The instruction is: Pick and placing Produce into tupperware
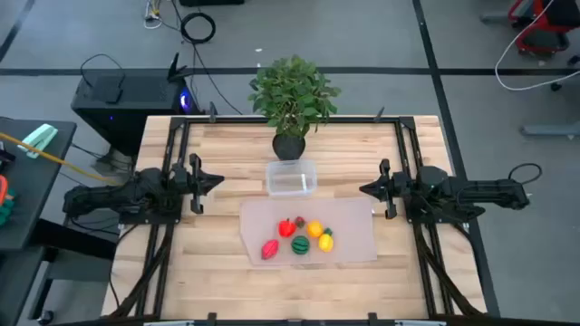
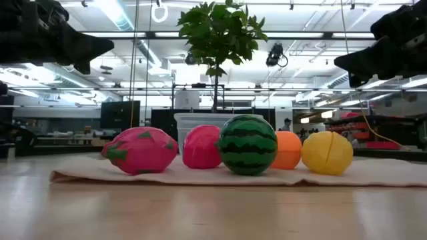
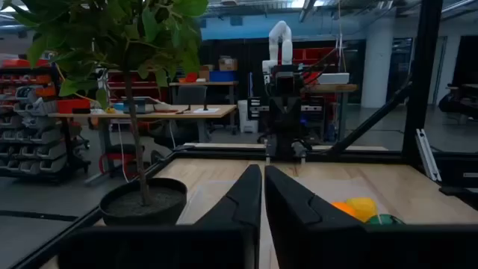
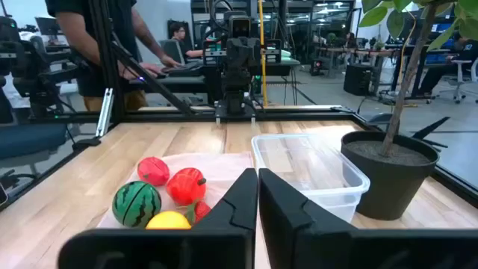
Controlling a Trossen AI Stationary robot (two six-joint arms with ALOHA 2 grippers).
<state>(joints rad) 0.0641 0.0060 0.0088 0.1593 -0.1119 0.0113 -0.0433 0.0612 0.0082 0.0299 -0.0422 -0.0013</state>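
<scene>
Six pieces of toy produce are lying clustered on a translucent mat (image 1: 349,217) near the middle of the wooden bench (image 1: 208,263): a pink dragon fruit (image 1: 269,249), a red tomato-like piece (image 1: 286,227), a small red strawberry-like piece, a striped dark green watermelon (image 1: 300,244), an orange (image 1: 314,229) and a yellow lemon-like fruit (image 1: 326,241). One clear rectangular tupperware container (image 1: 290,177), rounded at the corners and holding nothing, is sitting just beyond the mat's far edge, toward the bench's back edge, where a single leafy potted plant (image 1: 292,95) is standing just behind it. Two dark arms are waiting at opposite sides of the bench: the left gripper (image 1: 210,180) is hovering near the left edge and the right gripper (image 1: 371,188) near the right edge, each facing inward with its fingers pressed together and gripping nothing, both well apart from the produce. In the room beyond, a person (image 4: 97,30) is standing at a desk.
</scene>
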